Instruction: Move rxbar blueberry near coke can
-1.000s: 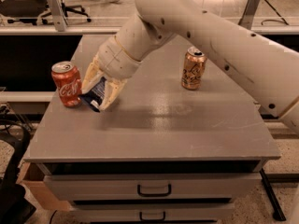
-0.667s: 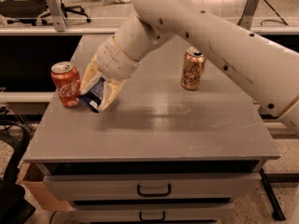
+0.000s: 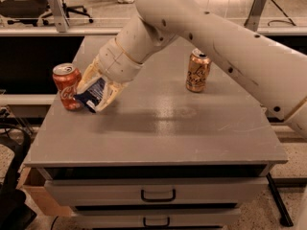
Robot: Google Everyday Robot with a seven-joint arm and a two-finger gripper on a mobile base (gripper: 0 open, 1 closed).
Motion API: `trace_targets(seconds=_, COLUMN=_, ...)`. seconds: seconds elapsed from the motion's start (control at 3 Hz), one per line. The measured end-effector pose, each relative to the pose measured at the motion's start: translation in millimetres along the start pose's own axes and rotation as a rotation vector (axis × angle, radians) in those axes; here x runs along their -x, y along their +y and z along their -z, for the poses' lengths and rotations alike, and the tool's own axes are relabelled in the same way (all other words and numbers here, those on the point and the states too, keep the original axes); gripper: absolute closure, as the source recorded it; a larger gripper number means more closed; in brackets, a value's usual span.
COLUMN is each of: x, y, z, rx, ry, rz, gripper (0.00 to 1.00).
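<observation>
The red coke can [image 3: 66, 86] stands upright near the left edge of the grey table [image 3: 158, 128]. My gripper [image 3: 96, 96] is just to its right, low over the table. The dark navy rxbar blueberry [image 3: 94, 95] sits between its two pale fingers [image 3: 113, 91], tilted, its lower end at or close to the table surface, a few centimetres from the coke can. The white arm reaches in from the upper right.
A gold-orange can [image 3: 197, 71] stands upright at the back right of the table. Drawers with handles [image 3: 158, 195] are below the front edge. Office chairs and a rail lie behind; a cardboard box [image 3: 33, 190] is at the lower left.
The gripper with the bar has stayed beside the coke can; it shifted only slightly, with the arm leaning a little more to the left.
</observation>
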State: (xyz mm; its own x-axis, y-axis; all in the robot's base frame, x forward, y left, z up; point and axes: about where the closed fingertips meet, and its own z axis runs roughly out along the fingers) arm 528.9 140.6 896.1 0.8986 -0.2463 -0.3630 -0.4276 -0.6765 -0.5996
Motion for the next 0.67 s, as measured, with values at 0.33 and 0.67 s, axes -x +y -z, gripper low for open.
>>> trace_targets(seconds=0.33, x=0.9, y=-0.2, z=-1.5, rx=0.002, ry=-0.002, rz=0.002, gripper=0.17)
trace_targets(seconds=0.67, x=1.9, y=-0.5, z=-3.1, rx=0.004, ry=-0.005, rz=0.003, gripper=0.00)
